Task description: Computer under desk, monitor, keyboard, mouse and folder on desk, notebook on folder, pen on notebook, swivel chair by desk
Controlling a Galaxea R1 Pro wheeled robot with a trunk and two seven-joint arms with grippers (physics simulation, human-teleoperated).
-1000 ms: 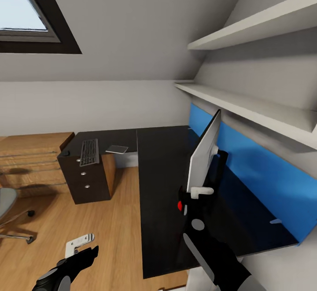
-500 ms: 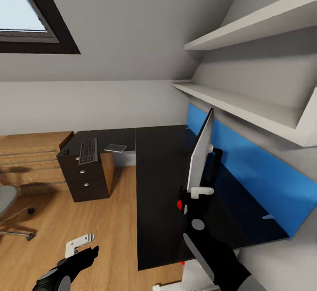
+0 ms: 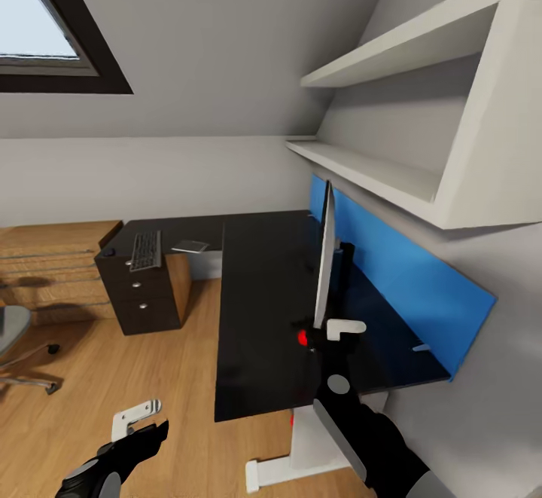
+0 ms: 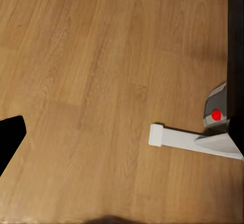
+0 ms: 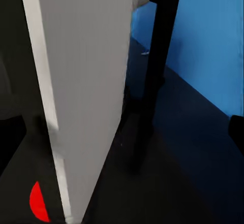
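Overhead, we see the right gripper [image 3: 331, 330] open around the lower corner of the monitor [image 3: 324, 257], standing edge-on on the black desk [image 3: 256, 317]; the left gripper [image 3: 135, 417] hangs over the wood floor [image 3: 113, 377], its fingers' state untellable; the keyboard [image 3: 146, 249] lies on the far desk wing above the drawers; the chair [image 3: 15, 340] stands well apart.

I'm in an attic home office: sloped ceiling with a skylight [image 3: 41, 27], L-shaped black desk [image 3: 256, 287], wall shelves [image 3: 376, 170], wood floor [image 3: 90, 377], keyboard [image 3: 146, 249].
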